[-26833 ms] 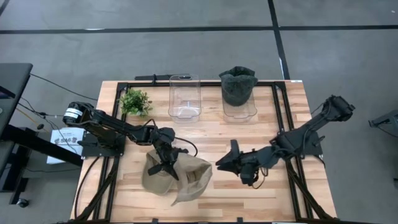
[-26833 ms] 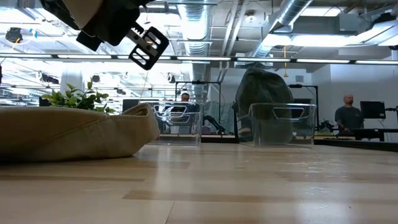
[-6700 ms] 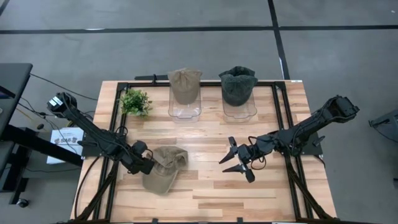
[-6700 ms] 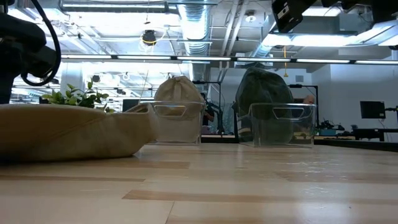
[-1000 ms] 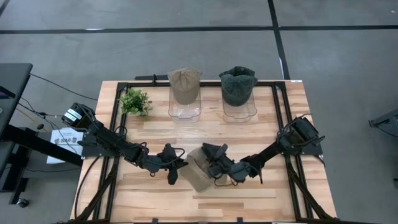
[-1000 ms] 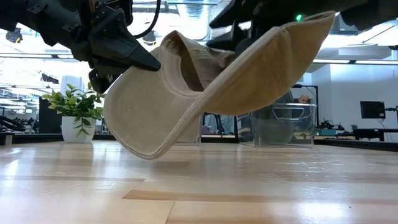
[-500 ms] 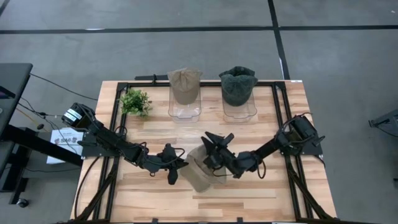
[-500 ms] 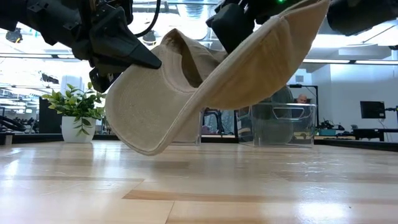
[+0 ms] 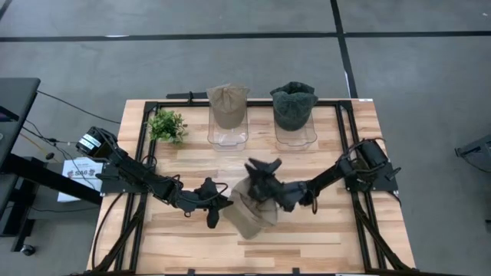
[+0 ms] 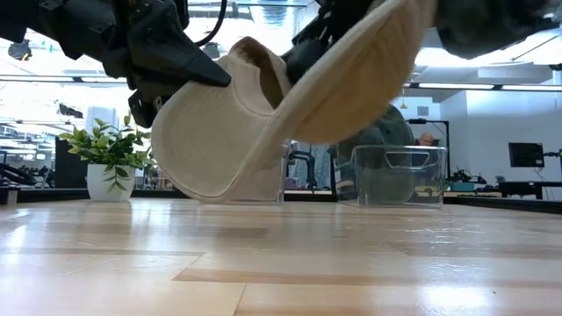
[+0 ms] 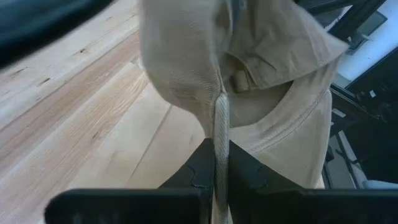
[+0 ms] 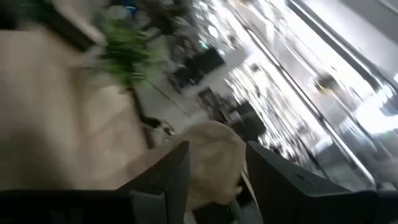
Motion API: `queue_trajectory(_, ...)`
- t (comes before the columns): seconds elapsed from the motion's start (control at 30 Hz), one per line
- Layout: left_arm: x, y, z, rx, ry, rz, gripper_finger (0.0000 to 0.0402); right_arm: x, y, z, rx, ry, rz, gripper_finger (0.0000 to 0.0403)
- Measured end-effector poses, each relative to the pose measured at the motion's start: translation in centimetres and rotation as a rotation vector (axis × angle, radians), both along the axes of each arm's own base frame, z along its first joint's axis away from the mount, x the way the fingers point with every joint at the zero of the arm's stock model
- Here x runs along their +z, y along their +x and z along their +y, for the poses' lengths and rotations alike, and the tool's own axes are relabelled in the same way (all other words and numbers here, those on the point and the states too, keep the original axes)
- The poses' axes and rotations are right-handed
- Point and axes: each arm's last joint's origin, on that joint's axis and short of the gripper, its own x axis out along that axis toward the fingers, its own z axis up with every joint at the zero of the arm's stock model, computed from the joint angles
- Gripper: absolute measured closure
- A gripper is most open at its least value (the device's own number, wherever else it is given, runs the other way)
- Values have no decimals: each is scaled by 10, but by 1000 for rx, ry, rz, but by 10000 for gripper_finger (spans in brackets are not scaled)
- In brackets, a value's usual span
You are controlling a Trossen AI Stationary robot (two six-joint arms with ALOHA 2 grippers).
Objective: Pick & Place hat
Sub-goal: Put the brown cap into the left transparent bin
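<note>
Holding item: tan hat (image 9: 247,211), lifted clear of the table (image 9: 322,230) near its middle front, pinched at one edge and hanging crumpled (in the low view it clears the wood entirely).
Left gripper (image 9: 217,207): reaching in from the left side, fingers (image 11: 245,171) pressed together on a seam of the tan hat, cloth squeezed thin between them.
Plant (image 9: 166,125): small green potted sprig at the back left of the table.
Left bin (image 9: 228,136): clear container at the back, a second tan hat (image 9: 228,102) sitting in it.
Right gripper (image 9: 263,175): at the tan hat's far edge, fingers parted; whether it has hold of the cloth cannot be told.
Right bin (image 9: 295,138): clear container beside the first, a dark green hat (image 9: 293,103) in it.
Right arm (image 9: 337,175): stretched well above the table from the table's right edge toward the centre.
</note>
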Motion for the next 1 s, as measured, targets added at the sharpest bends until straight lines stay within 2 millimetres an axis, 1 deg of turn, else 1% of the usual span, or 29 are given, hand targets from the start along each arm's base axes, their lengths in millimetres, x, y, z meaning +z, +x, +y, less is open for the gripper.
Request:
queue_trajectory(0.1, 1, 0, 0, 0, -4, -5, 380, 6, 1, -10, -30, 16, -62, 267)
queue_trajectory(0.27, 1, 0, 0, 0, -6, -6, 380, 8, 5, -27, -77, 35, -95, 283)
queue_trajectory(0.4, 1, 0, 0, 5, -4, -7, 380, 9, 7, -34, -82, 65, -140, 287)
queue_trajectory(0.57, 1, 0, 0, -4, -4, -5, 380, 16, 4, -24, 33, 65, -222, 285)
queue_trajectory(0.77, 1, 0, 0, -4, -3, -5, 380, 17, 0, 0, 196, 15, -210, 285)
queue_trajectory(1.0, 1, 0, 0, -4, -3, -5, 380, 28, -10, 18, 227, -34, -256, 285)
